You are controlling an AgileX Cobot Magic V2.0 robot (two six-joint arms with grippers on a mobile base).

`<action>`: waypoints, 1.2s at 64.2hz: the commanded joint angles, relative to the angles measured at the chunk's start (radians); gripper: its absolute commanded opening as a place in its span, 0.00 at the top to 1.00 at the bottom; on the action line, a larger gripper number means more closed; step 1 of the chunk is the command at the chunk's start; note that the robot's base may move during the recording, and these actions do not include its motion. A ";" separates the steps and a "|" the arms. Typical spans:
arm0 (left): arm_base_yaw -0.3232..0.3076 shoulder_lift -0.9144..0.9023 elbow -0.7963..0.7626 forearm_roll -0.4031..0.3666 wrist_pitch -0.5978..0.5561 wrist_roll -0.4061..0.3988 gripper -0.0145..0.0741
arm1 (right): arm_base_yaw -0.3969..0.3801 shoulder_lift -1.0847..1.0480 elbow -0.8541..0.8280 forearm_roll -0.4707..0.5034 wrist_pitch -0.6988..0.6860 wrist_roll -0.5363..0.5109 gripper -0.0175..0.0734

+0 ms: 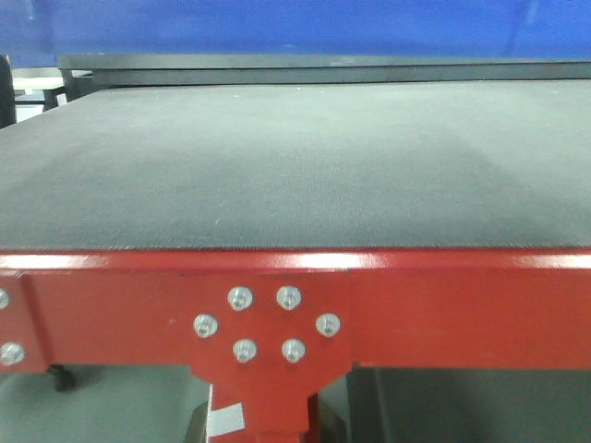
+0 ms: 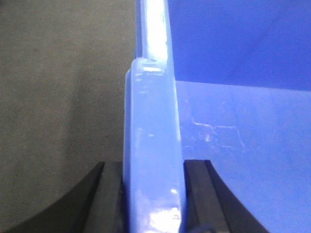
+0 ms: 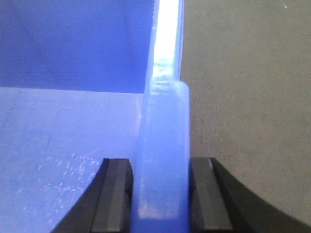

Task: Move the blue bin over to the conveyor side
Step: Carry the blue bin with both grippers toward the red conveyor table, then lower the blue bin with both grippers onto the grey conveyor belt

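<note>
The blue bin [image 1: 295, 26] fills the top edge of the front view, above the far part of the dark grey conveyor belt [image 1: 295, 166] with its red bolted frame [image 1: 416, 305]. My left gripper [image 2: 154, 167] is shut on the bin's thick rim [image 2: 153, 121], one finger outside over the belt [image 2: 58, 97] and one inside over the bin floor [image 2: 243, 145]. On the opposite rim [image 3: 163, 121], my right gripper [image 3: 160, 162] is shut the same way, with the belt [image 3: 243, 97] to its right. I cannot tell if the bin's base touches the belt.
A dark rail [image 1: 277, 69] runs along the belt's far edge. Under the red frame there is a support leg with a white label [image 1: 224, 420], a small black caster [image 1: 60, 377] and grey floor.
</note>
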 commanded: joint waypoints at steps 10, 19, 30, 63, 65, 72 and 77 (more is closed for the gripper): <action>-0.006 -0.024 -0.014 0.003 -0.073 0.006 0.86 | -0.005 -0.023 -0.024 -0.007 -0.110 -0.020 0.91; -0.006 -0.024 -0.014 0.003 -0.073 0.006 0.86 | -0.005 -0.023 -0.024 -0.007 -0.110 -0.020 0.91; -0.006 -0.024 -0.014 0.003 -0.073 0.006 0.86 | -0.005 -0.023 -0.024 -0.007 -0.110 -0.020 0.91; -0.006 -0.024 -0.014 0.003 -0.073 0.006 0.86 | -0.005 -0.023 -0.024 -0.007 -0.110 -0.020 0.91; -0.006 -0.024 -0.014 0.003 -0.073 0.006 0.86 | -0.005 -0.023 -0.024 -0.007 -0.110 -0.020 0.91; -0.006 -0.024 -0.014 0.003 -0.073 0.006 0.86 | -0.005 -0.023 -0.024 -0.007 -0.110 -0.020 0.91; -0.006 -0.024 -0.014 0.003 -0.073 0.006 0.86 | -0.005 -0.023 -0.024 -0.007 -0.110 -0.020 0.91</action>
